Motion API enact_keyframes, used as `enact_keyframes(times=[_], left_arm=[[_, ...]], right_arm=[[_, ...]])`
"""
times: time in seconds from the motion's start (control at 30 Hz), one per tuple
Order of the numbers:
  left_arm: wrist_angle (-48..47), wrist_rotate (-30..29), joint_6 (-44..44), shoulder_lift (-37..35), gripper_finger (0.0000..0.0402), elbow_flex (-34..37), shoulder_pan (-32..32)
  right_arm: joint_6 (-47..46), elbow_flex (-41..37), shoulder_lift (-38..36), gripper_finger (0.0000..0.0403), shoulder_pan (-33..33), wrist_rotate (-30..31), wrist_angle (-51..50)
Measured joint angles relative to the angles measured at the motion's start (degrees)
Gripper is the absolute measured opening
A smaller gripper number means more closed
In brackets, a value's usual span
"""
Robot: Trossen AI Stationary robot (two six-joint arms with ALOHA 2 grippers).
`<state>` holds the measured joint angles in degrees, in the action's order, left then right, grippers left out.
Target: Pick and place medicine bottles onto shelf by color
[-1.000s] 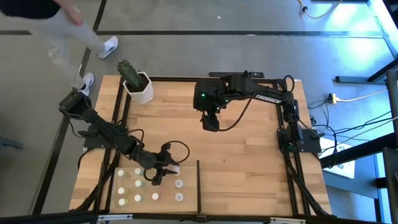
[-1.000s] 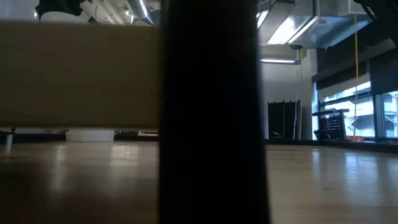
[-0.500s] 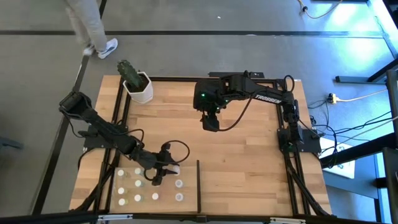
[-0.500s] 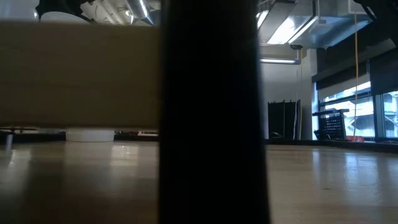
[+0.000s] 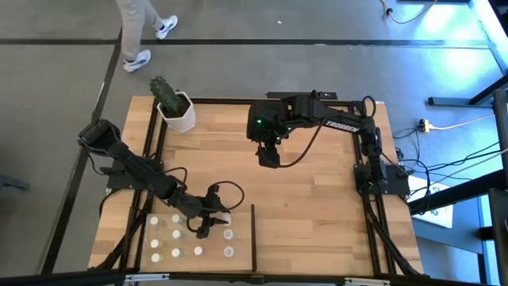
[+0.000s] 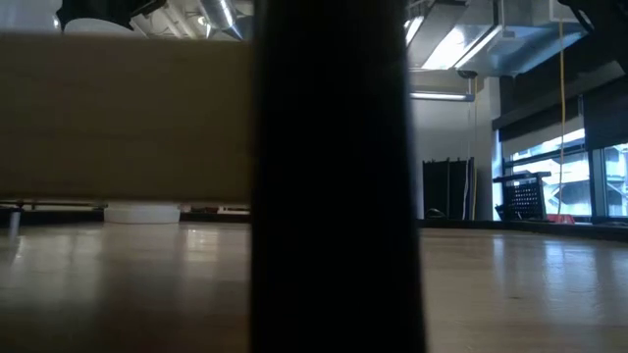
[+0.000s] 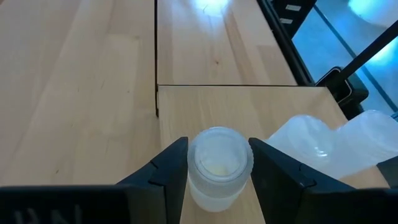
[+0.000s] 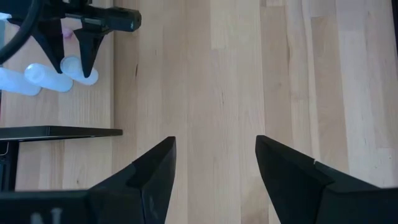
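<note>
Left wrist view: a white-capped medicine bottle [image 7: 217,165] is seen upright between the fingers of the left gripper [image 7: 217,168], which flank it closely on the shelf [image 7: 261,106]; whether it is gripped or just released cannot be told. From above, the left gripper [image 5: 208,225] is placed at the shelf's far edge, near the black divider [image 5: 253,237], with other bottles [image 5: 175,253] set out in rows, apparently sorted by colour. The right gripper [image 8: 214,168] is held partly open and empty over the table's middle, waiting.
</note>
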<state>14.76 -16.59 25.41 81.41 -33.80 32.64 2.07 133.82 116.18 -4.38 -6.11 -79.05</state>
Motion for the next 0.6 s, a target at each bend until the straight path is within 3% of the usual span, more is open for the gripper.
enact_keyframes(times=[0.6], left_arm=[[0.31,-0.01,-0.44,-0.2,0.0151,0.0,0.0]], right_arm=[[-0.45,0.0,0.0,0.0221,0.02,0.0,1.54]])
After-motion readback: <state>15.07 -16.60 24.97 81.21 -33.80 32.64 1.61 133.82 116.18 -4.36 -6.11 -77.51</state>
